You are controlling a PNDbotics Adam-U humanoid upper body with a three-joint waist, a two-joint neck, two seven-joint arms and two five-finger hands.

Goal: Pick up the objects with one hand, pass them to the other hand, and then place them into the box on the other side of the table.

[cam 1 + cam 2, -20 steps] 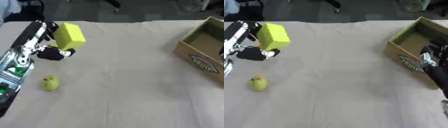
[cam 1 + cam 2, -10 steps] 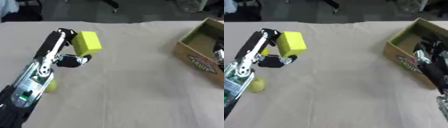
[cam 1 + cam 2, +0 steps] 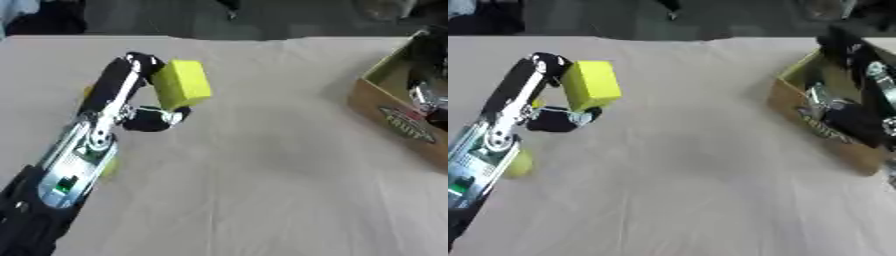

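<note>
The left hand (image 3: 149,107) had its fingers curled round a boxy yellow block (image 3: 182,84), lifted over the pale cloth-covered table (image 3: 262,175). The right hand (image 3: 846,117) hung blurred by the open cardboard box (image 3: 798,107); its fingers could not be made out. A small yellow-green rounded thing (image 3: 520,163) lay beside the left arm.

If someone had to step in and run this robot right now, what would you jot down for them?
Left hand: curled round the yellow block, held up above the table.
Right hand: over by the cardboard box on the right; I cannot tell how its fingers are set.
A small yellow-green object lies on the table, partly hidden by the left arm.
Done: block picked up.
Left: pass it to the right hand, put it in the box, then likely the same for the small object.
</note>
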